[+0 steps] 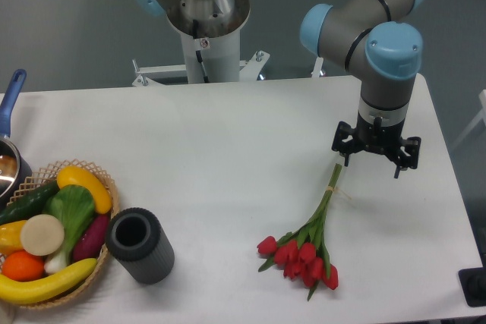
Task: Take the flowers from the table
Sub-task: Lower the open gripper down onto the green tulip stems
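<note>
While hovering over the stem tips, lower the hand straight onto the thin green stems of the flowers, not the buds. Spread wide at present, gripping nothing, fingers pointing down at the bench. Shift slightly left first (stem ends sit just beside the left finger, under its edge), so both fingers straddle the bundle. Turn the wrist to close across the stems, not along them. Descend until fingertips nearly touch the white top, then close gently; thin stems likely slip or splay if pinched off centre. Lying flat on the bench, right of middle, red buds toward the near edge, stems running up and right.

Smooth matte white surface, little friction to expect. Also on it: a dark cylinder, a basket of vegetables and fruit at far left, a blue-handled pot at the edge. Grey floor behind, arm pedestal beyond the far side.
</note>
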`<state>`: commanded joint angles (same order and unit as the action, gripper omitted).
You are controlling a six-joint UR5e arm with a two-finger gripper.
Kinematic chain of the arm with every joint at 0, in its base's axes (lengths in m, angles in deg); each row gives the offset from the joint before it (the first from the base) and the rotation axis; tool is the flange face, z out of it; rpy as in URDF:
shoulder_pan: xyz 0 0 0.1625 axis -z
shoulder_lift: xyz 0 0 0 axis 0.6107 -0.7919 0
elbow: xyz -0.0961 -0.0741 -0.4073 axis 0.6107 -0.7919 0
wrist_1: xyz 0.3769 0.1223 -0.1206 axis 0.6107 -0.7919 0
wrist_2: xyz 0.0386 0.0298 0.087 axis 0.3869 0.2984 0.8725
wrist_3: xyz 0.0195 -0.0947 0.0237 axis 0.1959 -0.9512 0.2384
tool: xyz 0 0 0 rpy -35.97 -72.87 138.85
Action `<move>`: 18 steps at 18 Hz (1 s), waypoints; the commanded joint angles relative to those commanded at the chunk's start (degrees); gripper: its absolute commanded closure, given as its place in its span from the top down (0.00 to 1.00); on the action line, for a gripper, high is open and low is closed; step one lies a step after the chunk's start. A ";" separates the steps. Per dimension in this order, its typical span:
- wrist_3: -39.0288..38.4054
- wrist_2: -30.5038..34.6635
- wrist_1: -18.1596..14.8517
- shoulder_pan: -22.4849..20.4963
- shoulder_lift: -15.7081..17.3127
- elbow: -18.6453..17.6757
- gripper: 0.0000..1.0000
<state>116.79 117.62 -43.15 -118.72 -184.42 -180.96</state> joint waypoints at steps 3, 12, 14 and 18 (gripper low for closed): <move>-0.26 -0.17 0.00 0.17 -0.17 0.00 1.00; -7.21 -3.87 10.34 0.52 -0.44 -7.45 1.00; -6.51 -3.78 10.99 1.14 -0.79 -8.00 1.00; -7.03 -3.34 10.99 4.39 -4.56 -8.26 1.00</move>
<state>109.76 114.28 -32.17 -114.33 -188.98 -189.23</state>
